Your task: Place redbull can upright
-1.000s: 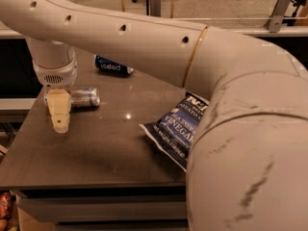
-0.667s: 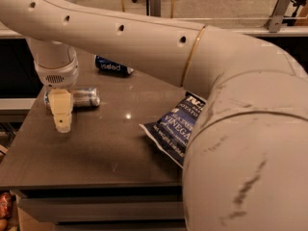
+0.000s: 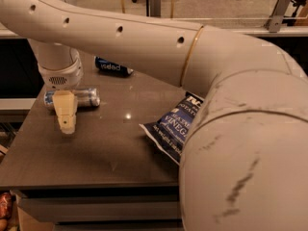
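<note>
Gripper (image 3: 66, 123) at redbull can (image 3: 87, 97), silver-blue, lying sideways

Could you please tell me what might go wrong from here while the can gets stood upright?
1. The redbull can lies on its side near the left edge of the table. A nudge from the pincer, which hangs just in front of it, could roll it off.
2. The pincer hides the can's middle from view, so a misaligned grasp seems possible.
</note>
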You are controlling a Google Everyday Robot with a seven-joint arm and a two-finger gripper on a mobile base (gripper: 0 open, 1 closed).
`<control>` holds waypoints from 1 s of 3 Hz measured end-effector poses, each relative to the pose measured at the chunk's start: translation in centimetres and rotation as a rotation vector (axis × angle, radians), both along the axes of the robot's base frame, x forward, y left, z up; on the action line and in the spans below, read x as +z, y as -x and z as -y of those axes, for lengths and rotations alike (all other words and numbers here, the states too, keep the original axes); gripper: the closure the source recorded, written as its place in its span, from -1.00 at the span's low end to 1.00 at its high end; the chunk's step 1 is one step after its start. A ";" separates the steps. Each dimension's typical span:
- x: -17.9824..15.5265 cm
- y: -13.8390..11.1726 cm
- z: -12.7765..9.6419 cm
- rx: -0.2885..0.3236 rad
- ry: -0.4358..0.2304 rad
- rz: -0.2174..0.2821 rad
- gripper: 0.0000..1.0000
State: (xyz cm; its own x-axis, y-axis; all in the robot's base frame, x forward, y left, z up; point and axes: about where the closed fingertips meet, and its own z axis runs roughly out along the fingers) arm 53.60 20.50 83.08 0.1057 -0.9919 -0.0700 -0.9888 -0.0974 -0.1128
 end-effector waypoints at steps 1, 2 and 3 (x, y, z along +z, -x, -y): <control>-0.2 0.0 0.2 -0.004 0.024 0.000 -1.00; -0.2 0.1 0.1 -0.001 0.032 0.002 -1.00; -0.1 0.2 -0.1 0.006 0.038 0.005 -0.78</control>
State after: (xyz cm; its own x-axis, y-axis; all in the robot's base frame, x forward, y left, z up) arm 53.44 20.61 82.98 0.1124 -0.9932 -0.0314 -0.9876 -0.1081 -0.1140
